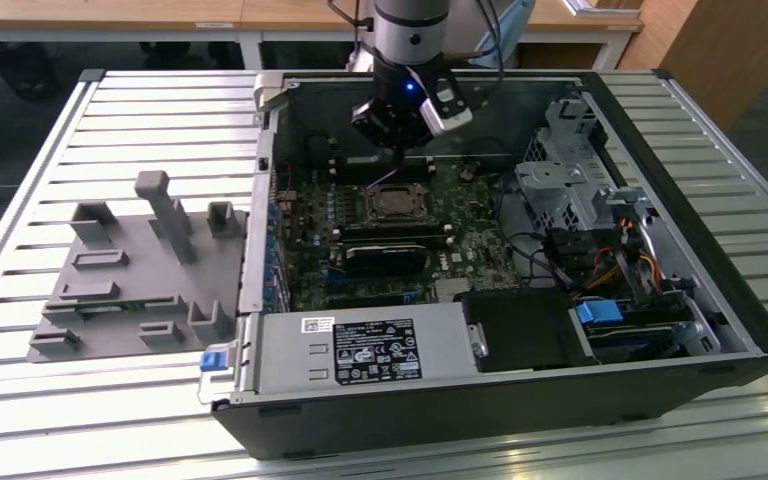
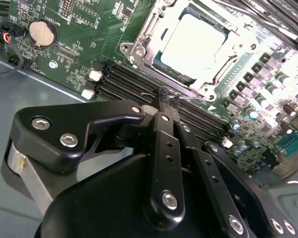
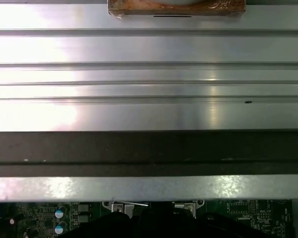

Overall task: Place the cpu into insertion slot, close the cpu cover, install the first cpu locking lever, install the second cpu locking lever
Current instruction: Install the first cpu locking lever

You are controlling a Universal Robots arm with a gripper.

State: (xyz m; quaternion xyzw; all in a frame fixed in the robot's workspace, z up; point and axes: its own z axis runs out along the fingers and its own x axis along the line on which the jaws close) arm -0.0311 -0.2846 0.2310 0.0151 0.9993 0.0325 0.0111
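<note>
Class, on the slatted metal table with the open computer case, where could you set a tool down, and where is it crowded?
Free: bare slats of the silvery slatted metal table behind the grey plastic fixture tray and in front of it, in the exterior view. Crowded: inside the open black computer case, where the gripper hangs over the green motherboard.

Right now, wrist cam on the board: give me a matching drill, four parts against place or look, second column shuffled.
Column one:
1. cpu
2. cpu cover
3. gripper
4. coin battery

Column two:
A. round and silvery, in a black holder on the green board
B. pale square top, showing through the frame's cut-out
C. silvery metal frame lying flat around the chip
D. black, tips down at the memory slots

Pairs: 1-B, 2-C, 3-D, 4-A
</note>
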